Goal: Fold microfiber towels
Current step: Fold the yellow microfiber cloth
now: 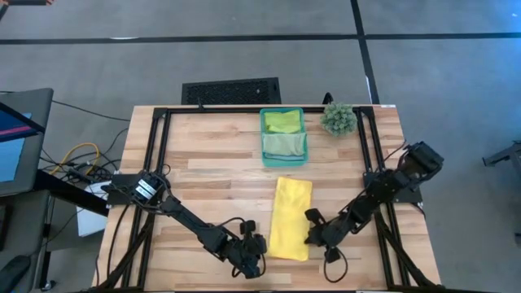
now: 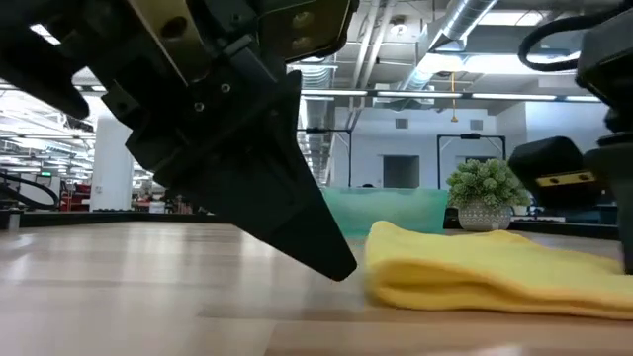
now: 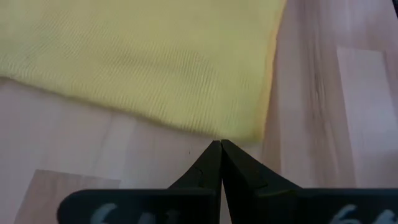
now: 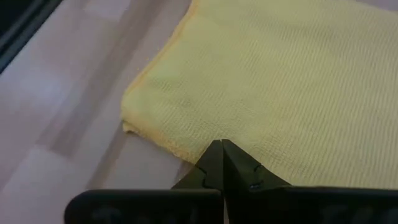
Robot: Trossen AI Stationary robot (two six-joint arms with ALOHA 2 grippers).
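Observation:
A yellow microfiber towel [image 1: 291, 218] lies flat on the wooden table, folded over into a long strip that runs from far to near. In the low view its rounded left side [image 2: 386, 267] looks thick. My left gripper [image 1: 264, 257] is shut, slanting down, its tips [image 3: 221, 144] just short of the towel's near left corner [image 3: 239, 127]. The low view shows a small gap between them. My right gripper [image 1: 310, 236] is shut too, slanting down over the towel's right edge [image 4: 180, 146] near its near end. My right gripper has its shut fingertips [image 4: 221, 146] standing over the towel's right long edge, close to the near corner [image 4: 130, 124], and they come slanting down from the table's right. Whether the tips touch the cloth I cannot tell. The towel lies flat and undisturbed.
A translucent teal bin [image 1: 283, 155] with green cloths inside stands at the far middle of the table. Right of it is a small spiky plant [image 1: 338, 118] in a pot. Black frame rails [image 1: 155, 146] run along the table's left, right and far sides.

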